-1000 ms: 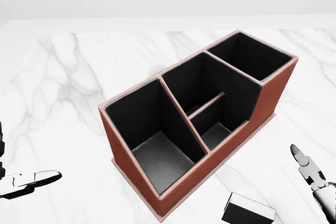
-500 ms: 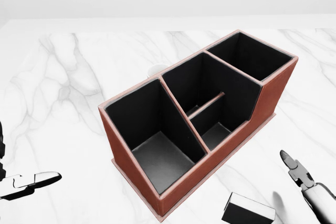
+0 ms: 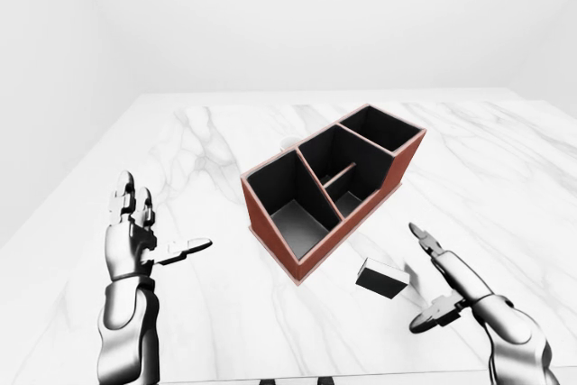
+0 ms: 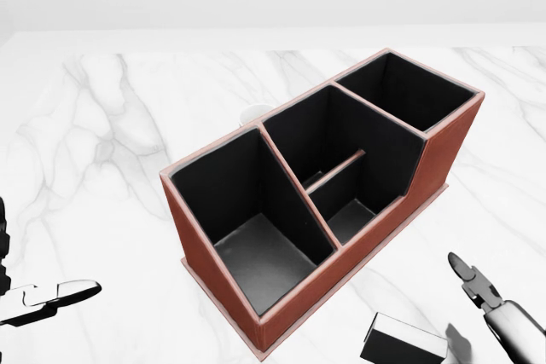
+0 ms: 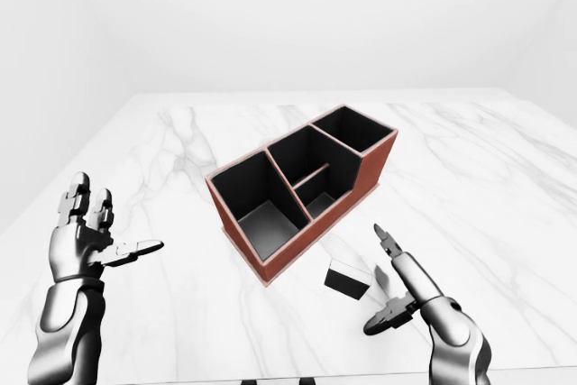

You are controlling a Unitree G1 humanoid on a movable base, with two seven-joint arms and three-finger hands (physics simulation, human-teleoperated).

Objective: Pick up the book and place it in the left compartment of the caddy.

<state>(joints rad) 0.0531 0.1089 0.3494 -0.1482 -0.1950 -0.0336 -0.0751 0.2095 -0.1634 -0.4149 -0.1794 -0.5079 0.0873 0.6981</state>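
Left-eye view: caddy (image 3: 335,188) sits diagonal on the marble surface (image 3: 505,160), brown outside, black inside, w/ several compartments; the big one at its lower-left end looks empty, floor bare. Middle section has a low divider across it, far end section at upper right is dark inside, contents can't tell. Book (image 3: 382,278), small, dark w/ a white edge, stands upright on the surface just below & right of the caddy's lower-left corner, near but not touching it. Right hand (image 3: 440,279) is just beside the book on its right, fingers spread wide, one long finger pointing up-left, thumb low; holds nothing, not touching the book as far as visible. Left hand (image 3: 144,237) is well apart at view left, upright, fingers up, thumb sticking out toward the caddy, also spread & empty. Head view: a small white round thing (image 4: 253,114) pokes out behind the caddy's upper-left wall, mostly hidden, can't tell what.
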